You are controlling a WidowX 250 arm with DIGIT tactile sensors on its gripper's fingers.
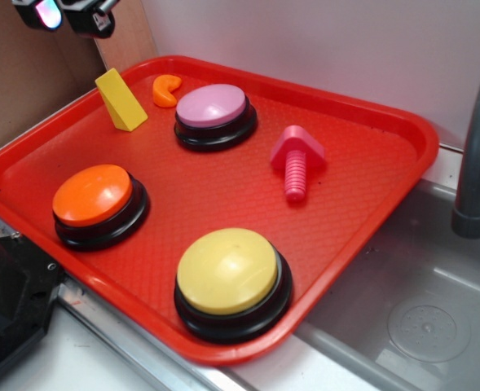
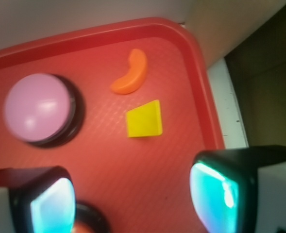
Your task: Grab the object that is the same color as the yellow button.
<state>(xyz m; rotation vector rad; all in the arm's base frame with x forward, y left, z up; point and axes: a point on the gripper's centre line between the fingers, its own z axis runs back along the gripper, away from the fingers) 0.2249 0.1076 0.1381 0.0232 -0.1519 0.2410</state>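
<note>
The wrist view looks down on a red tray [image 2: 181,160]. The yellow wedge block [image 2: 144,119] lies near the tray's far right corner, and an orange curved piece [image 2: 131,73] lies just beyond it, not touching. A pink domed button [image 2: 36,108] on a black base stands toward the left edge. Two fingers [image 2: 220,191] of the gripper [image 2: 133,196] show at the bottom, wide apart, above the tray with nothing between them.

Even bright light, soft shadows; wrist view blurred, near jaws out of focus.
</note>
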